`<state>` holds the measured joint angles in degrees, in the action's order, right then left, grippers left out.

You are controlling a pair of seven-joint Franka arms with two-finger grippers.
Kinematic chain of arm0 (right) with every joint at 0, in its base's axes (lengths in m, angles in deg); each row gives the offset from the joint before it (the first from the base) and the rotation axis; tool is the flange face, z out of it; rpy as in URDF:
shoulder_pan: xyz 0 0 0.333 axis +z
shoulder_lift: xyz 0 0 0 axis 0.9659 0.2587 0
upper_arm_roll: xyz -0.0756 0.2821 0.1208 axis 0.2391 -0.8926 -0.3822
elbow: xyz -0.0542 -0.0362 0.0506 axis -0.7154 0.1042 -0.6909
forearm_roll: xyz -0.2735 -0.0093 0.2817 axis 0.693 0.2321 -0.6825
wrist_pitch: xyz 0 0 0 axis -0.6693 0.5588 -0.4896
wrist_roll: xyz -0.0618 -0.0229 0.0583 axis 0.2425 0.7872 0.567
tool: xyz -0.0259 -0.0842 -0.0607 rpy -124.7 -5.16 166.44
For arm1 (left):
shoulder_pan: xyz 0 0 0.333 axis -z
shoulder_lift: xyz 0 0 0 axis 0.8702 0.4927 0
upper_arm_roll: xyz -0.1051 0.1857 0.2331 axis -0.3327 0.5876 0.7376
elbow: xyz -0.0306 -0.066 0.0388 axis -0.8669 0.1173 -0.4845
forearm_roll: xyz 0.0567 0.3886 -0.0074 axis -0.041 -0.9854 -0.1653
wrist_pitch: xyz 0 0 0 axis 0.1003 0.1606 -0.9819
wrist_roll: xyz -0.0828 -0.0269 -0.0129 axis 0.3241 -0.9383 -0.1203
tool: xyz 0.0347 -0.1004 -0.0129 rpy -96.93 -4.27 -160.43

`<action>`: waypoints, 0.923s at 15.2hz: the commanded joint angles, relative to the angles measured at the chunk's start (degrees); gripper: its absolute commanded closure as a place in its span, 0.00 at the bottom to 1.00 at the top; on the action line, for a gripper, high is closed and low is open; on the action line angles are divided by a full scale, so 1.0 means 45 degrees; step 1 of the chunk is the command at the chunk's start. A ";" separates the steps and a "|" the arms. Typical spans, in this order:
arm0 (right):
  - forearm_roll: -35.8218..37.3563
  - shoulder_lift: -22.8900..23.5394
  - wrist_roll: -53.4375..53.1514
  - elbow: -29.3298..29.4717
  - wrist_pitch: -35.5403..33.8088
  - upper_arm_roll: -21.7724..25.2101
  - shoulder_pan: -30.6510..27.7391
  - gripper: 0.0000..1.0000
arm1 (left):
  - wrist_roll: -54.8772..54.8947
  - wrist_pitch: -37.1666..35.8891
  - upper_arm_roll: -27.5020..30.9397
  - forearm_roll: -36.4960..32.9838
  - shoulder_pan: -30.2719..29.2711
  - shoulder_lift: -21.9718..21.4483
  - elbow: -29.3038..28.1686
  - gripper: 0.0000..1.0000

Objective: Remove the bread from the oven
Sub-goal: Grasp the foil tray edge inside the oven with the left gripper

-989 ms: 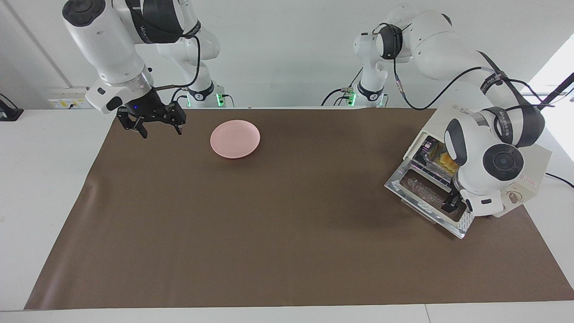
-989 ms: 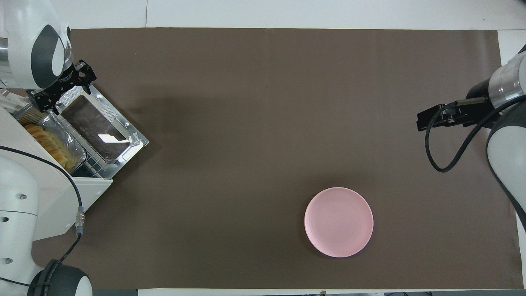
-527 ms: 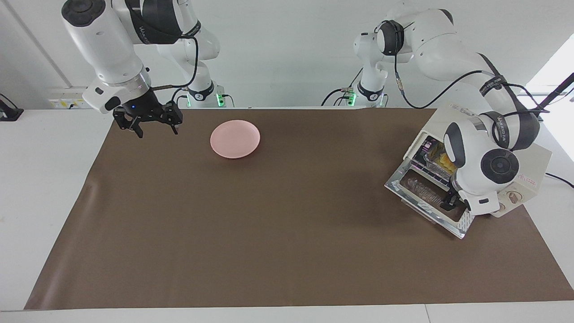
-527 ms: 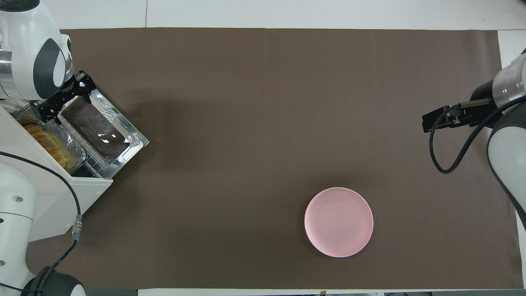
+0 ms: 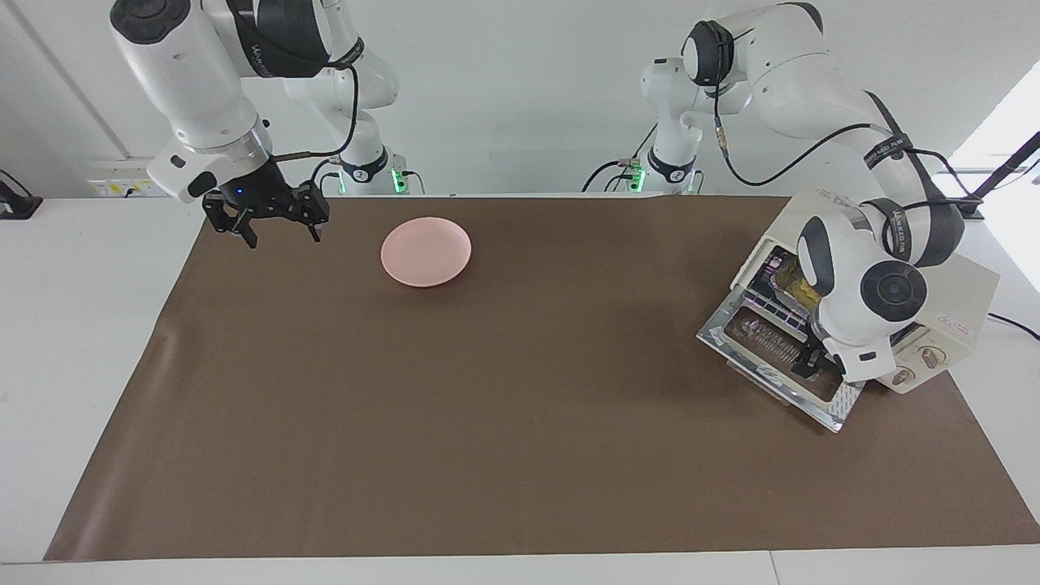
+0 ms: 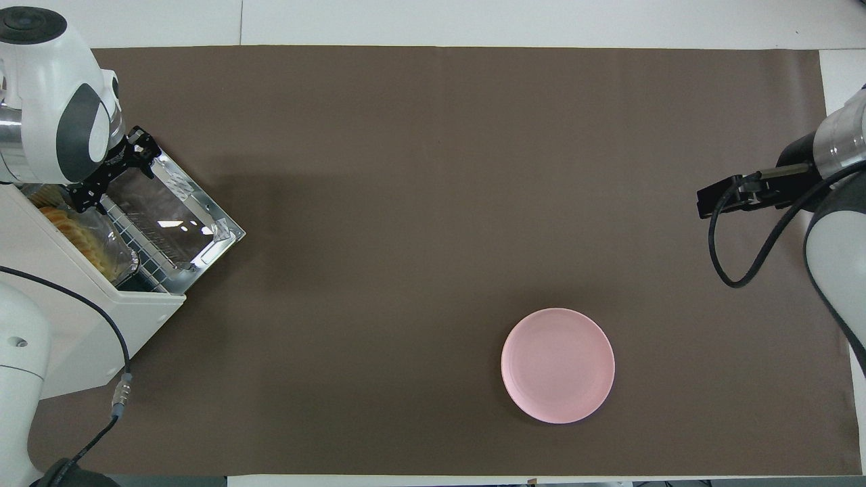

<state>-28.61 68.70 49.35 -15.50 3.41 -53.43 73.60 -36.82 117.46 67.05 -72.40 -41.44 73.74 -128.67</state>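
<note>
The left arm's bulky wrist blocks much of the oven [image 5: 959,305] in the facing view, so only a sliver of the bread [image 6: 81,238] shows there; from overhead it sits in a foil tray [image 6: 115,250] on the rack, inside the oven at the left arm's end of the table. The left gripper [image 6: 111,170] hangs over the lowered glass door [image 6: 172,216], fingers spread apart around nothing. The right gripper [image 5: 272,221], fingers wide too, waits above the brown mat [image 5: 520,390] near the pink plate [image 5: 426,251]. White tabletop surrounds the mat, a pale wall rising at the robots' end.
</note>
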 commanded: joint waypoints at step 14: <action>0.0108 -0.0182 0.0336 -0.0074 -0.0180 -0.0130 -0.0215 0.00 | 0.0434 -0.1218 0.0113 -0.1008 0.0475 -0.0462 -0.0525 0.00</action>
<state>-28.61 68.69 49.35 -15.50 3.39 -53.43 73.60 -35.77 112.44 67.04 -75.61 -39.96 73.01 -128.65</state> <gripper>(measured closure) 0.000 0.000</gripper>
